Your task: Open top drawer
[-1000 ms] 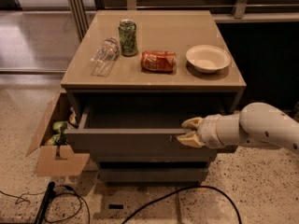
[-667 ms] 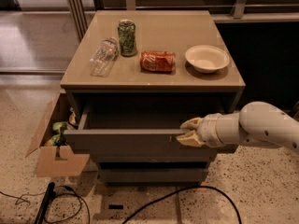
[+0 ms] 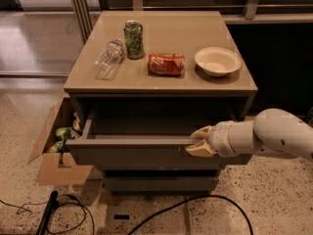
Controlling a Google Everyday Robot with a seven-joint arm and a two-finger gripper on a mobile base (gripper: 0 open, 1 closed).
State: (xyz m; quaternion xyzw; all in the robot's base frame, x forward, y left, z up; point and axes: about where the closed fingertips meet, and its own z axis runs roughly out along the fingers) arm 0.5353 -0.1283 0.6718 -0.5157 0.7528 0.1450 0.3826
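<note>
The top drawer (image 3: 132,153) of the grey-brown cabinet is pulled partly out, and its dark interior shows behind the flat front. My gripper (image 3: 199,142) is at the right end of the drawer's front. One pale finger is over the top edge inside the drawer and the other is against the outer face, so the gripper is clamped on the front panel. My white arm (image 3: 274,133) reaches in from the right. A lower drawer front (image 3: 156,182) is closed beneath.
On the cabinet top (image 3: 161,82) are a clear plastic bottle (image 3: 108,58) lying on its side, a green can (image 3: 133,39), a crushed red can (image 3: 166,64) and a white bowl (image 3: 217,61). An open cardboard box (image 3: 56,146) stands at the left. Black cables (image 3: 186,212) lie on the floor.
The drawer front and my gripper have come very slightly toward the camera. Everything else is as before.
</note>
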